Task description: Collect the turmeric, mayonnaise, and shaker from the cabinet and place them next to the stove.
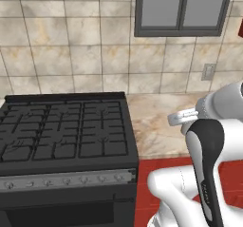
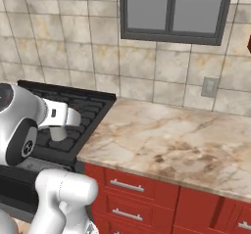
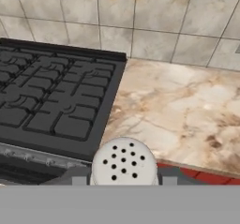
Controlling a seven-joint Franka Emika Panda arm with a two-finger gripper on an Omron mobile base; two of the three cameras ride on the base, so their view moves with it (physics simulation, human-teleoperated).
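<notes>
A small grey shaker with a pale rounded, perforated top sits at the bottom middle of the hand view. My gripper is shut on it. It hangs above the front edge where the black stove meets the marble counter. My hand is raised over the counter just right of the stove. From the right base view, the hand is over the stove's near right corner. A red sliver of the cabinet shows at the upper right edge. The turmeric and mayonnaise are out of view.
Bare marble counter stretches right of the stove, above red drawers with metal handles. A tiled wall stands behind, with a grey-framed window and an outlet. The stove's knobs line its grey front panel.
</notes>
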